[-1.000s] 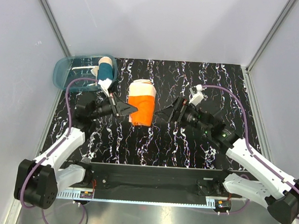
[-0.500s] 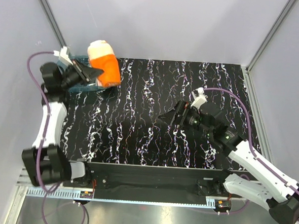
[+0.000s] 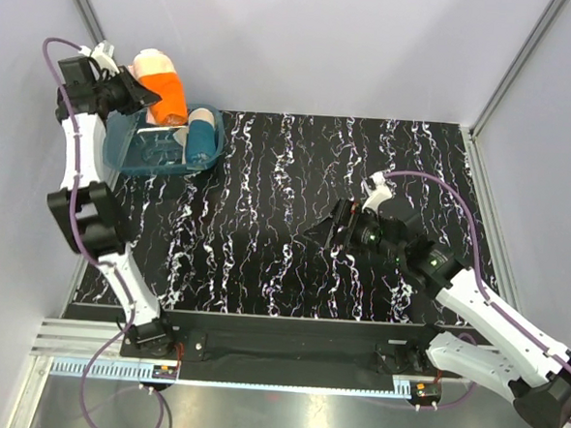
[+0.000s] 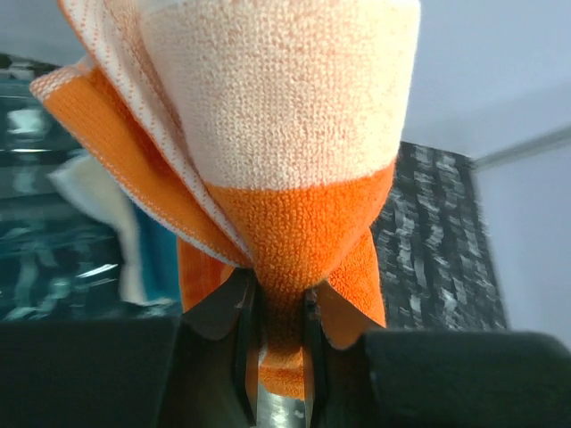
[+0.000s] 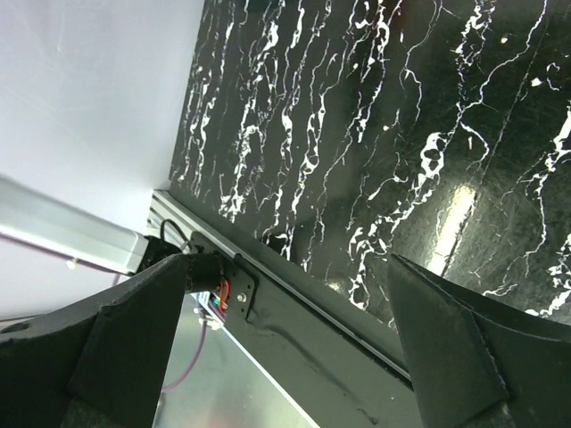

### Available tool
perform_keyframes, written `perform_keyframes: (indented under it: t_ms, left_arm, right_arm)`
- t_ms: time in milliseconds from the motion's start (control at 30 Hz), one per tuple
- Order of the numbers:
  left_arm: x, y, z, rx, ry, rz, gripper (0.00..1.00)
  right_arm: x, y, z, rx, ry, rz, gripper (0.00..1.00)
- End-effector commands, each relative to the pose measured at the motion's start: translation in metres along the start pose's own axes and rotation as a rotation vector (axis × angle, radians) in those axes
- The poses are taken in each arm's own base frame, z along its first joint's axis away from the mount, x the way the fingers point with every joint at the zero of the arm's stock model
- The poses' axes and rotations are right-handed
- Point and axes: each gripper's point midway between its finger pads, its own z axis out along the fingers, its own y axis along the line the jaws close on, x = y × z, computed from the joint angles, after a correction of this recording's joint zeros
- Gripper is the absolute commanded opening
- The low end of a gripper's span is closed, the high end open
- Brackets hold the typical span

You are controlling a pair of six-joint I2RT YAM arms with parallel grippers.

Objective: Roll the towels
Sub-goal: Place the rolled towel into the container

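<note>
**Two towels, one in the grip, one in the tub**

There are two towels, one tub and two pairs of fingers in view.

The left fingers (image 3: pixel 138 91) are clenched on the orange towel (image 3: pixel 164 82), the only thing held by either arm. In the left wrist view the two dark fingers pinch the orange end of the bundle. The bundle widens away from them into a pale, cream-white rounded end. A loose orange flap with a white-striped edge hangs off to one side of the grip. From above, the towel is held in the air, projecting from the fingertips over the far rim of the translucent blue tub (image 3: pixel 122 154).

The teal-blue towel (image 3: pixel 204 141) is not held. It sits rolled inside the tub, below the left fingers and off to one side of them, apart from the orange towel. Its cream end points toward the far wall. The left wrist view shows a strip of its teal and cream just beside the hanging orange cloth.

The right fingers (image 3: pixel 314 231) are spread wide with nothing between them. They hang high over the black, white-veined surface (image 3: pixel 263 271), well apart from both towels and the tub. The right wrist view shows only that surface and its near-edge rail between the two fingertips.
</note>
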Motion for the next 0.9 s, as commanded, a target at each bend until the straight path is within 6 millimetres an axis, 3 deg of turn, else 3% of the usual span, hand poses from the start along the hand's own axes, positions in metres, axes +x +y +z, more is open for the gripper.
perform_keyframes:
  t_ms: [0,133,167,400,667,867]
  left_arm:
    - [0.009,0.048,0.002,-0.145,0.066,0.027,0.00]
    - [0.028,0.089,0.022,-0.178,0.113,0.021,0.00]
    - [0.025,0.093,0.025,-0.177,0.117,0.022,0.00]
    - [0.069,0.121,0.062,-0.018,0.212,-0.041,0.00]
    - [0.078,0.140,0.081,0.158,0.166,-0.121,0.00]
    - [0.100,0.167,0.090,0.225,0.185,-0.239,0.00]
  right_arm:
    - [0.006,0.004,0.003,-0.025,0.031,-0.049,1.00]
    - [0.012,0.006,0.010,-0.044,0.068,-0.050,1.00]
    - [0.013,0.005,0.011,-0.044,0.077,-0.050,1.00]
    - [0.018,-0.004,0.013,-0.019,0.096,-0.082,1.00]
    - [0.023,-0.013,0.021,0.003,0.110,-0.082,1.00]
    - [0.023,-0.013,0.030,0.004,0.121,-0.079,1.00]
